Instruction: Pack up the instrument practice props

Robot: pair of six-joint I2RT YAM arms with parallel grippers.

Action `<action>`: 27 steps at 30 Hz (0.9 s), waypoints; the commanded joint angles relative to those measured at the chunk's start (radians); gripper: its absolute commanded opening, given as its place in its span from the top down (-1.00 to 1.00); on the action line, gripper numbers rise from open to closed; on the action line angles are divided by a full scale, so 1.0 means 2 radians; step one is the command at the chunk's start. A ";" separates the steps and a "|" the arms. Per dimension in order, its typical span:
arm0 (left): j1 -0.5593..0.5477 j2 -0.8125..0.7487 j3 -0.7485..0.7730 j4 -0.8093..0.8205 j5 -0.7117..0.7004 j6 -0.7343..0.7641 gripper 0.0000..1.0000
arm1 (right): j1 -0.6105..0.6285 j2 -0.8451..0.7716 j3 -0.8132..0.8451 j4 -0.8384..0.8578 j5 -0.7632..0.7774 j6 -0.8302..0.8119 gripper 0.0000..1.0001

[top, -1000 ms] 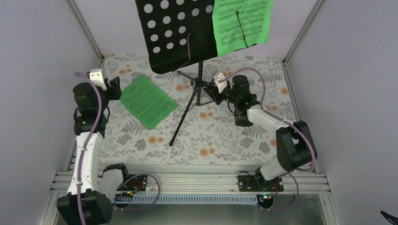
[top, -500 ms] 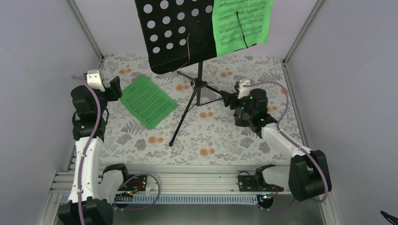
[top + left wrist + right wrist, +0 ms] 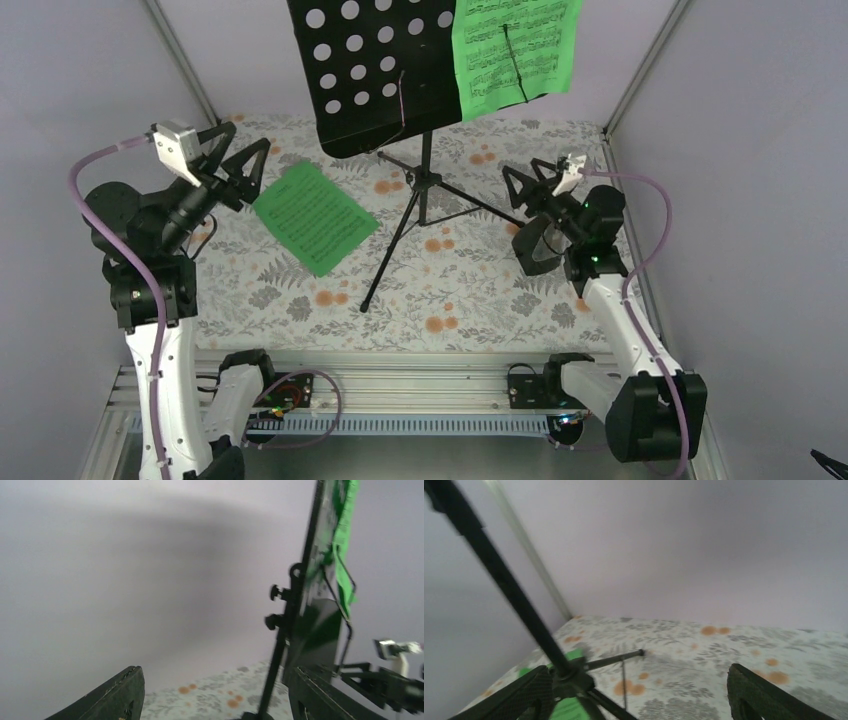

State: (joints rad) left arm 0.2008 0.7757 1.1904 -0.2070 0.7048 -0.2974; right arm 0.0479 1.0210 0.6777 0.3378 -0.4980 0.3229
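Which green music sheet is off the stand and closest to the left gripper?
The sheet lying flat on the table, left of the tripod legs, beside the left gripper. The other sheet sits upright on the music stand's desk.

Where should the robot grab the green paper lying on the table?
The green sheet lies flat on the flowery cloth, so nothing sticks up to pinch. Best guess: its left edge, nearest the open left gripper, coming in low from the left to slide one finger under.

No legible words or numbers; upper green sheet [image 3: 515, 50] and lower green sheet [image 3: 315, 215] bear only tiny notation.
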 commanded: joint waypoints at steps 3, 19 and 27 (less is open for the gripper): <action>0.002 -0.003 -0.007 -0.025 0.081 -0.009 -0.43 | 0.037 0.009 0.027 0.014 -0.123 -0.049 -0.66; 0.002 -0.033 -0.055 -0.086 -0.026 0.043 -0.45 | 0.191 0.257 0.142 0.235 -0.043 -0.122 -0.40; 0.002 -0.026 -0.070 -0.081 -0.031 0.044 -0.45 | 0.212 0.345 0.236 0.195 -0.059 -0.152 0.43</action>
State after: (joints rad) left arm 0.2008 0.7177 1.0691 -0.3607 0.6586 -0.2207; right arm 0.4450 1.6524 1.0664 0.7307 -0.6189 0.0727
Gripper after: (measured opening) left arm 0.723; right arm 0.406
